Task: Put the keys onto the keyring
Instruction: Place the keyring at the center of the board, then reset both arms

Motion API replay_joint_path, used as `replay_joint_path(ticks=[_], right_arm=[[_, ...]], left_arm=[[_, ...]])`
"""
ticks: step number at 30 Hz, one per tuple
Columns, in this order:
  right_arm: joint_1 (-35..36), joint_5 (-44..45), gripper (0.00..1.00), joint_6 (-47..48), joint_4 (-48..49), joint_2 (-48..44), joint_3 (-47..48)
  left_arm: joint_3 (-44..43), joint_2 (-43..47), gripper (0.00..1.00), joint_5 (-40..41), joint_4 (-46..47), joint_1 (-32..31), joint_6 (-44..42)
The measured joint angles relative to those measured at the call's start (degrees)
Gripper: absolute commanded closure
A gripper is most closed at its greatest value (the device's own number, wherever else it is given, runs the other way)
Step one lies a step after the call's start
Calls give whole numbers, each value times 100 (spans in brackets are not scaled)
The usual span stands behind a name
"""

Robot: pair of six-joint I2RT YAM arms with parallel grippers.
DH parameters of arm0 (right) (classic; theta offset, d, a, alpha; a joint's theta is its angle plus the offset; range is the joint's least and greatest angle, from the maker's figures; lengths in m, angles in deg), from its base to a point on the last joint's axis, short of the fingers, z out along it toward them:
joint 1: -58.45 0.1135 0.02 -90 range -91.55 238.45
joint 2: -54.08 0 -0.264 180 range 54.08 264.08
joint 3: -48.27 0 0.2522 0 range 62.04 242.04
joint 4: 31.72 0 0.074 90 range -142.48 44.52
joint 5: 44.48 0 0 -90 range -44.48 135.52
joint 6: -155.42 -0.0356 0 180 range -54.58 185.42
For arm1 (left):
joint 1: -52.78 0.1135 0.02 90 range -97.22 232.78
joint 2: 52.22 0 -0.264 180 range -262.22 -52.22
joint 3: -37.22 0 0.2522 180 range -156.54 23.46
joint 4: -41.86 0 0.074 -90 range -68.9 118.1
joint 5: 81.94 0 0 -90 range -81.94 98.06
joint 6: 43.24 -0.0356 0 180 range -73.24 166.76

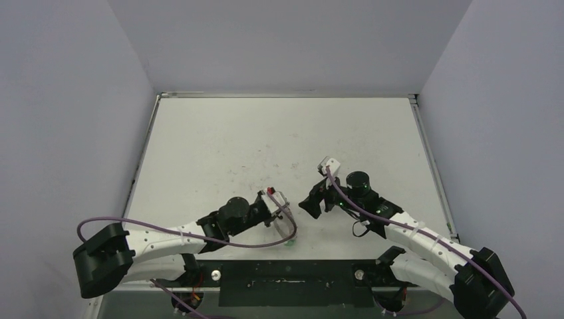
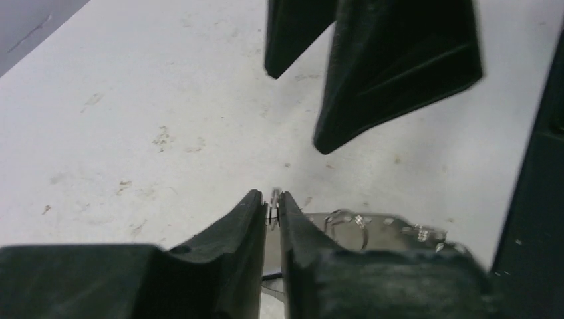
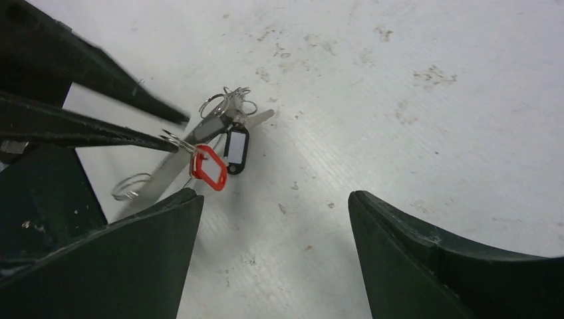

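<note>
My left gripper (image 2: pixel 273 201) is shut on a small metal ring at the edge of the keyring (image 2: pixel 362 222). In the right wrist view its thin fingers (image 3: pixel 100 126) pinch that ring, and a red key tag (image 3: pixel 209 167) hangs from it beside a black tag (image 3: pixel 236 147) and a cluster of small rings (image 3: pixel 229 101). From above, the keyring's wire loop (image 1: pixel 291 229) droops below the left gripper (image 1: pixel 275 201), with a green tag (image 1: pixel 287 244) at the bottom. My right gripper (image 3: pixel 273 203) is open and holds nothing, just right of the bunch (image 1: pixel 314 199).
The white tabletop (image 1: pixel 279 139) is scuffed and bounded by a metal rim (image 1: pixel 425 153) and grey walls. In the left wrist view the right gripper's dark fingers (image 2: pixel 392 73) hang close in front of my left fingertips.
</note>
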Motion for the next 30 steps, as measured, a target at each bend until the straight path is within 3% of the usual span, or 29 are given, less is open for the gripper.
replay_joint_path(ticks=[2,7,9,15,21,26,30], right_arm=[[-103,243,9,-72,-57,-190,-44],[-494,750,0,-203,-208,-516,-101],[-739,951,0,-234,-240,-590,-116],[-1648,1364,0,-407,-269,-501,-184],[-2592,2135,0,-564,-293,-240,-186],[-2754,2946,0,-448,-63,-173,-208],[-2754,3530,0,-177,916,289,-509]], left_arm=[[-295,-426,51,74,24,205,79],[-892,-1001,24,70,50,979,459],[-1021,-1056,5,72,37,1300,667],[-970,-791,3,271,-365,2743,1700],[-581,621,3,966,-1515,4221,2129],[-343,1272,3,1790,-2061,4516,1779],[356,824,3,2295,-1515,4524,1397]])
